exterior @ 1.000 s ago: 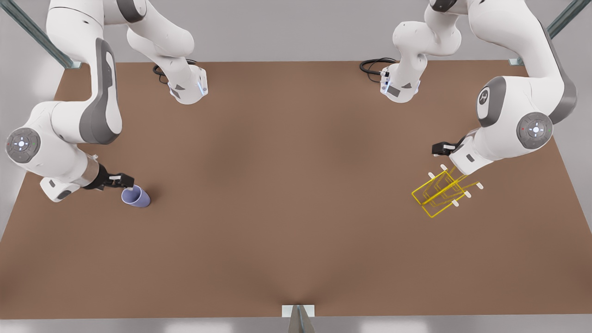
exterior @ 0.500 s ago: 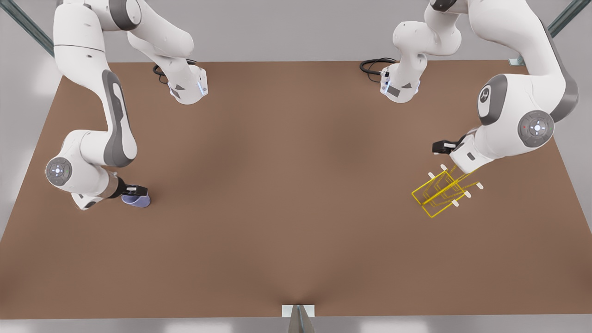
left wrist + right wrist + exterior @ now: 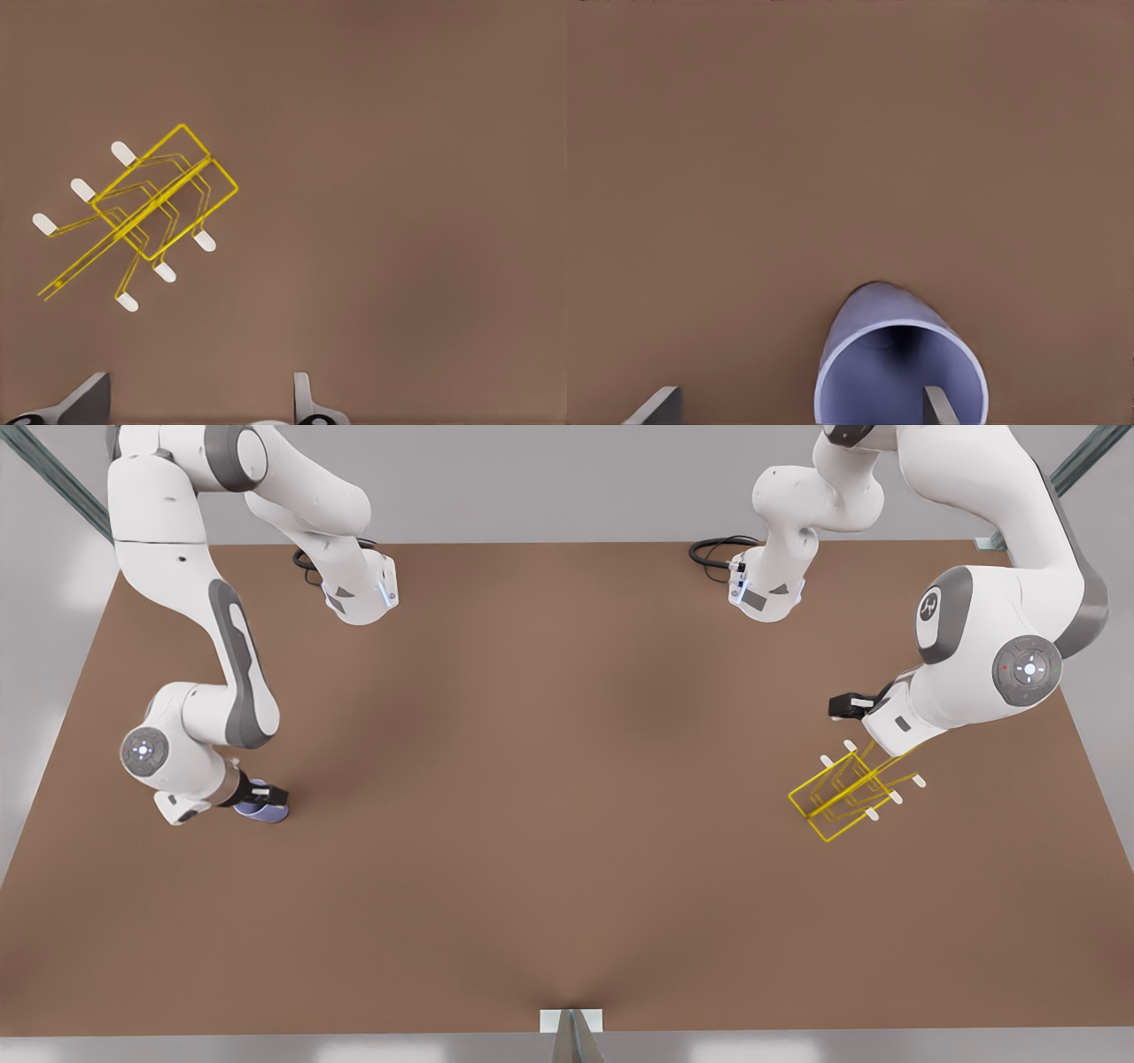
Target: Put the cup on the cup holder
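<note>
Right claw (image 3: 266, 791): open, one finger inside the cup (image 3: 266, 810) standing on the tabletop (image 3: 567, 824), straddling its wall for pickup. Left claw (image 3: 199, 403): open, empty, waiting above the cup holder (image 3: 842, 797).

Lavender cup (image 3: 264, 808) upright, yellow wire cup holder (image 3: 842, 797) well apart

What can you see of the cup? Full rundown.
The cup is a plain lavender-blue tapered tumbler, no handle, smooth like plastic. It stands upright on the brown table at the front view's left, far from the yellow cup holder. The right gripper is at its open mouth, one finger inside the rim.
</note>
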Available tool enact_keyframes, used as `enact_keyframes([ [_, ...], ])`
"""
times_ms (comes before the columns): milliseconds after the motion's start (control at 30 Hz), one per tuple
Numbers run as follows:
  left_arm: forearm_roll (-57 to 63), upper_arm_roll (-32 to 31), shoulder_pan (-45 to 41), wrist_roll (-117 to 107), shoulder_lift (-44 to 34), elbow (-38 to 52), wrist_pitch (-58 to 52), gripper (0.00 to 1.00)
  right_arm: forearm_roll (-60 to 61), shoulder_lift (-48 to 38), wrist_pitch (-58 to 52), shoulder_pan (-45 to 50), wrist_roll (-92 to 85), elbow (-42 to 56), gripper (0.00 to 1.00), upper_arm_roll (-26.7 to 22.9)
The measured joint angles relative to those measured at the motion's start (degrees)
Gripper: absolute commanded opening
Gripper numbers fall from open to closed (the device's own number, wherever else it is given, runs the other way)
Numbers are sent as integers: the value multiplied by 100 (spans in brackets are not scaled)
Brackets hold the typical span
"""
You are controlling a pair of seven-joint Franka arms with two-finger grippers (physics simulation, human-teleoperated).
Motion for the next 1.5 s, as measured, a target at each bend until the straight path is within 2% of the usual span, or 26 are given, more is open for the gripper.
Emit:
enact_keyframes([
  [433,17,-9,-1,-2,53,-28,-67,100,-164,367,174,-8,0,44,100,-33],
  [467,16,-9,-2,-1,54,-26,-80,100,-165,417,177,-4,-1,51,90,-71],
  [500,14,-9,-5,0,46,-21,-91,100,-165,466,181,-1,-1,68,84,-97],
  [533,11,-9,-8,1,41,-15,-100,100,-164,521,184,3,-4,112,60,-114],
  [567,10,-9,-9,2,35,-16,-109,100,-160,576,186,7,-11,161,44,-123],
  [600,9,-9,-10,3,31,-15,-120,100,-164,608,188,7,-22,186,33,-128],
  [667,8,-9,-9,4,32,-14,-139,100,-110,633,191,20,-90,219,21,-131],
  [1033,-2,-15,-7,4,40,-9,-179,100,-381,391,111,76,-59,259,21,-77],
  [1167,-4,-107,-15,-10,52,-2,-185,100,-127,103,-133,92,101,363,21,590],
  [1300,-4,-125,-17,-23,54,-3,-205,100,1155,158,-386,101,374,761,21,1540],
  [1433,22,-130,-13,-31,54,-5,-222,100,2082,807,-364,180,985,1632,21,2863],
  [1500,30,-131,-13,-34,57,-6,-227,100,2286,1301,-210,587,1388,2203,21,3144],
])
